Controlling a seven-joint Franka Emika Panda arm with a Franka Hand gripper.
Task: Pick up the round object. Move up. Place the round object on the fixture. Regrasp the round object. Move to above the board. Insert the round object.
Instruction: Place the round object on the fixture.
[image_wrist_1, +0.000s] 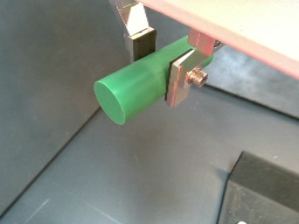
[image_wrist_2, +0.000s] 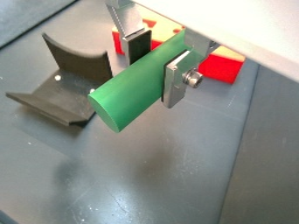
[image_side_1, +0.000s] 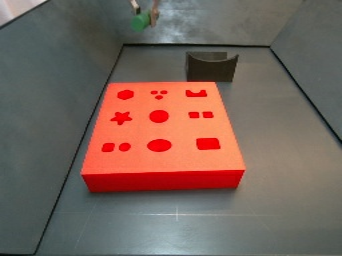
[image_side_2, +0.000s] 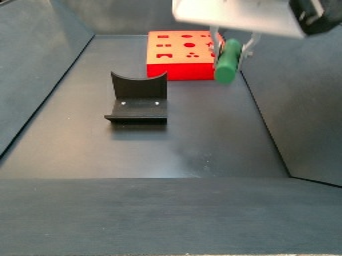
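In a side view, your fixture (image_side_2: 135, 98) sits left of centre on the dark floor (image_side_2: 201, 140), its curved notch facing up and empty, with the red board (image_side_2: 182, 55) behind it toward the top of the frame. Further right hangs the gripper (image_side_2: 234, 45), pinching the round object (image_side_2: 229, 62) — the green peg is held level there, clear of the floor and off to the right of both fixture and board. In both wrist views you can see the silver fingers (image_wrist_2: 176, 80) pressed onto the peg near its middle, so it sticks out on both sides of the pads. From this I judge you are in the carry toward the fixture, with the placing not yet done. To do it well, bring the peg across to the left until it hangs over the notch, and line its long axis up with the cradle before you descend — a skewed peg will likely roll off the curved seat. Come down slowly, and let go only once the peg rests in the notch. With the grip near the middle, watch both ends: either could strike the fixture's upright wall first.
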